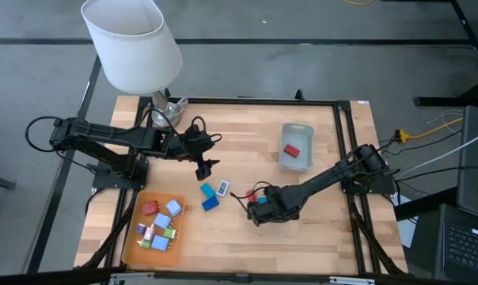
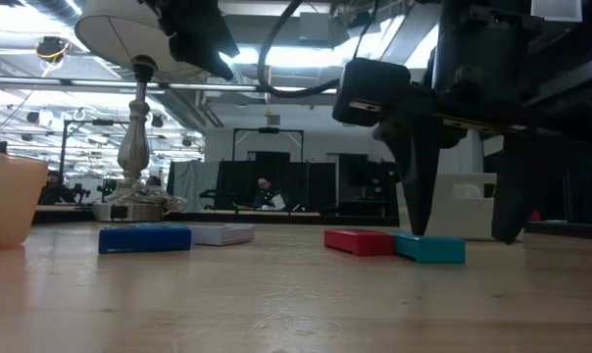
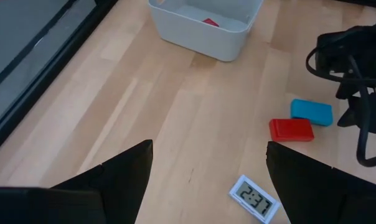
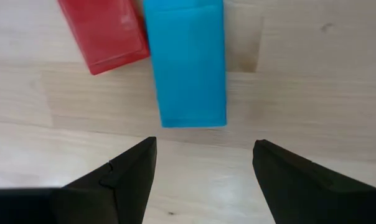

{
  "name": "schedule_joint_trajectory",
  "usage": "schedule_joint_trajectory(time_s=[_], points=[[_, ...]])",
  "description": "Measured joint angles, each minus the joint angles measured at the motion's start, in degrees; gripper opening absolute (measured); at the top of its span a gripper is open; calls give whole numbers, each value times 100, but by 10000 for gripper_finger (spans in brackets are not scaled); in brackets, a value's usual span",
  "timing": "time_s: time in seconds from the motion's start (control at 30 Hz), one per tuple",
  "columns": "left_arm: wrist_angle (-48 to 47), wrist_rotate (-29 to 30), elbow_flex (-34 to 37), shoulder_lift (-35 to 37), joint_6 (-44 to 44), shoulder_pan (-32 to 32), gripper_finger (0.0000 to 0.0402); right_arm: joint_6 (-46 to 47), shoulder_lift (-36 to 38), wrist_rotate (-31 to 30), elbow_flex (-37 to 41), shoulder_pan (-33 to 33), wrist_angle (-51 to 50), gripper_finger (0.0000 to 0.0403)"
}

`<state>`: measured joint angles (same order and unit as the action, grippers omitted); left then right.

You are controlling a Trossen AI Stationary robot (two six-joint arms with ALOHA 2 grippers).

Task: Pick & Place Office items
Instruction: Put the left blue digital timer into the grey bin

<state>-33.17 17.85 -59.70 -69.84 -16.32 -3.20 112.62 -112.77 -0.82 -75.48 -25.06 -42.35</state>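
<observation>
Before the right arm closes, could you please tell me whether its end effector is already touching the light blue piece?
Apart. In the right wrist view, bare wood shows between the open right end effector and the light blue piece, which lies just ahead of its fingertips.

— What sort of place was it?

— A lab or workshop hall, not a home. The table (image 1: 247,237) was a bare wood slab in a black metal frame (image 1: 346,158), with two arms bolted at its left and right sides.

— And beyond it?

— The low view looked into a big open room: exposed ceiling beams and ducts (image 2: 41,69), strip lights, dark partitions (image 2: 276,186) at the far end, and a person (image 2: 265,194) sitting there at a desk.

— Anything else?

— The floor (image 1: 302,63) around the table was grey concrete, with loose cables (image 1: 429,131) on the right. Only the lamp (image 1: 132,43) looked homely.
</observation>
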Motion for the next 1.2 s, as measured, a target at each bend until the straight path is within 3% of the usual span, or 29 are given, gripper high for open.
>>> schedule_joint_trajectory(time_s=[0.8, 1.0, 1.2], points=[[0, 4, 0, 0, 214, 0, 306, -725, -1, -240, 68, 379, -96, 263], [-2, 4, 0, 0, 216, 0, 306, -811, -55, -366, 68, 426, -55, 240], [-4, -5, 0, 1, 214, 0, 306, -1025, -337, 9, 47, 396, 89, 216]])
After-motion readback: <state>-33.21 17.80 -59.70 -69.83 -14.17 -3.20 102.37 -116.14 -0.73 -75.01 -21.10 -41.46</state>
